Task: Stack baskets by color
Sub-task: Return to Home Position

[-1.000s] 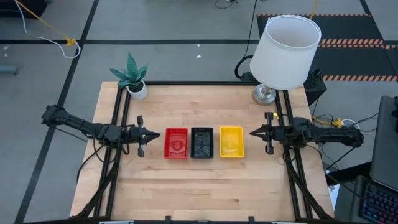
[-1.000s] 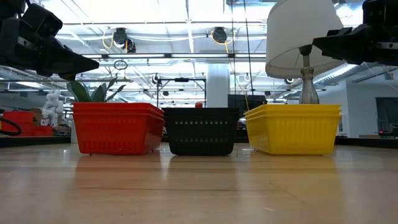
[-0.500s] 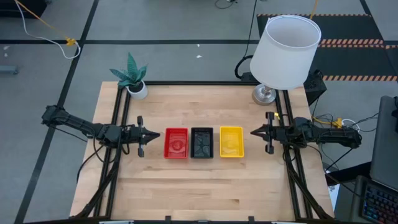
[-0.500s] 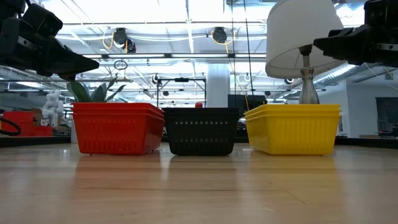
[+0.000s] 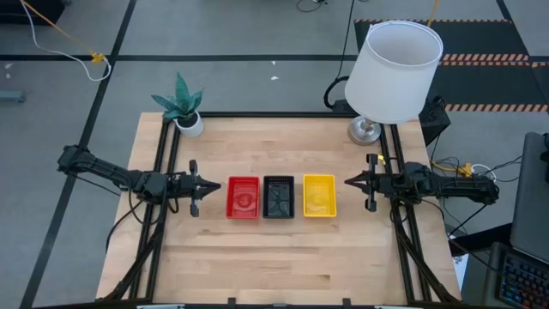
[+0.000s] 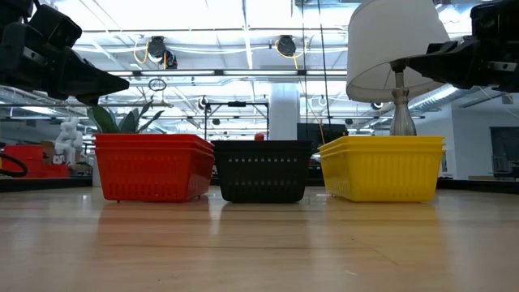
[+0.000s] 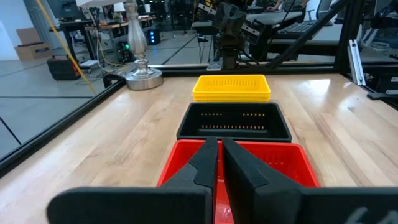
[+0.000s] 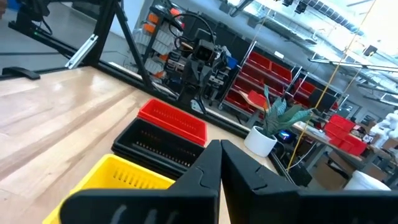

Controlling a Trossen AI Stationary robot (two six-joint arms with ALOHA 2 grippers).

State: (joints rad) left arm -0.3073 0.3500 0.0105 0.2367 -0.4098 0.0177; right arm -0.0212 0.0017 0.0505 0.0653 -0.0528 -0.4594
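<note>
Red baskets [image 5: 243, 196], black baskets [image 5: 278, 196] and yellow baskets [image 5: 319, 195] stand stacked side by side mid-desk [image 5: 283, 266] — left gripper [image 5: 214, 186] near the left edge, right gripper [image 5: 349, 182] near the right edge — both with fingers closed on nothing.

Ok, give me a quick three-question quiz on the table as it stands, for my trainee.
1. True or false: the black baskets stand between the red baskets and the yellow baskets.
2. Which baskets are nearest the left gripper? A red, B black, C yellow.
3. What white-shaded thing stands on the table near the right gripper?
Key: 1 true; 2 A; 3 the lamp.
</note>
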